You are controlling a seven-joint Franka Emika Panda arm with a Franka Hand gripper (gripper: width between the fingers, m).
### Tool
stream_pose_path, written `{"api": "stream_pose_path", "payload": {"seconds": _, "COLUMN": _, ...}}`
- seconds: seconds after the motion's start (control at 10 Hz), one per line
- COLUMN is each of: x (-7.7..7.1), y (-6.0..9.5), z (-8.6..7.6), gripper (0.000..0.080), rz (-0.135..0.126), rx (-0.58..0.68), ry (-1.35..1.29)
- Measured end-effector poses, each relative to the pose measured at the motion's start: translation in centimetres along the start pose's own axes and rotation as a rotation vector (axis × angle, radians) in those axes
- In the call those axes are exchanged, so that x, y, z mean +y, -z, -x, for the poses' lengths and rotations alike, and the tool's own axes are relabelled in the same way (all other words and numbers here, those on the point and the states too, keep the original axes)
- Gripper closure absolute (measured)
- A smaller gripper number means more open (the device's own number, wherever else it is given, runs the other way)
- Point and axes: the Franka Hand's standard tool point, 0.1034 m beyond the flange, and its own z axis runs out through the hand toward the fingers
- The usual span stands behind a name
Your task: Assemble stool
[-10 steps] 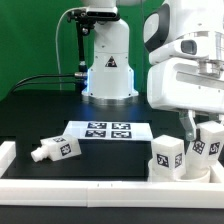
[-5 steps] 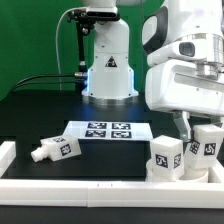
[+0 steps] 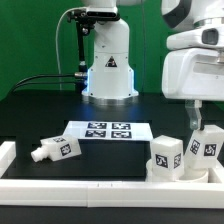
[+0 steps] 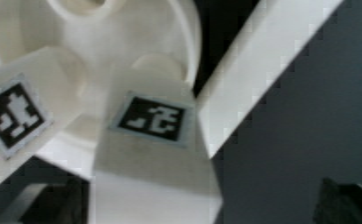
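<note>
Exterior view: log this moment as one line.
gripper open over a standing leg | second leg upright beside it | third leg lying apart, exterior view's left | seat by the standing legs

Hand (image 3: 196, 119) now higher and farther toward the exterior view's right.

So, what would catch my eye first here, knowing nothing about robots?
The bulky white arm dominates the exterior view's right, hanging over a stubby tagged leg and a second leg beside it. A third leg lies alone at the exterior view's left, with the marker board between them on the black table.
</note>
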Motion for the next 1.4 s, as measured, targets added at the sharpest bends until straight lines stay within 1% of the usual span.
{"api": "stream_pose_path", "payload": {"seconds": 0.2, "x": -0.2, "y": 0.1, "z": 0.1, "gripper": 0.0151, "rz": -0.012, "rx": -0.125, "ry": -0.009}}
{"api": "stream_pose_path", "payload": {"seconds": 0.3, "x": 0.0, "y": 0.1, "z": -0.3, "gripper": 0.0151, "rz": -0.009, "rx": -0.108, "ry": -0.009}}
{"api": "stream_pose_path", "payload": {"seconds": 0.4, "x": 0.2, "y": 0.1, "z": -0.2, "gripper": 0.0151, "rz": -0.006, "rx": -0.115, "ry": 0.044}}
{"api": "stream_pose_path", "payload": {"seconds": 0.6, "x": 0.9, "y": 0.3, "z": -0.1, "gripper": 0.0151, "rz": 0.0, "rx": -0.119, "ry": 0.216}}
{"api": "stream_pose_path", "payload": {"seconds": 0.7, "x": 1.5, "y": 0.5, "z": -0.2, "gripper": 0.0151, "rz": 0.005, "rx": -0.12, "ry": 0.337}}
{"api": "stream_pose_path", "payload": {"seconds": 0.8, "x": 1.9, "y": 0.7, "z": -0.4, "gripper": 0.0151, "rz": 0.022, "rx": -0.125, "ry": 0.504}}
{"api": "stream_pose_path", "payload": {"seconds": 0.9, "x": 2.1, "y": 0.9, "z": -0.6, "gripper": 0.0151, "rz": 0.041, "rx": -0.131, "ry": 0.632}}
{"api": "stream_pose_path", "payload": {"seconds": 1.2, "x": 2.5, "y": 0.7, "z": -0.4, "gripper": 0.0151, "rz": 0.04, "rx": -0.142, "ry": 0.772}}
{"api": "stream_pose_path", "payload": {"seconds": 1.3, "x": 2.6, "y": 0.7, "z": -0.4, "gripper": 0.0151, "rz": 0.045, "rx": -0.15, "ry": 0.827}}
{"api": "stream_pose_path", "payload": {"seconds": 1.4, "x": 2.7, "y": 0.3, "z": -0.6, "gripper": 0.0151, "rz": 0.063, "rx": -0.171, "ry": 0.939}}
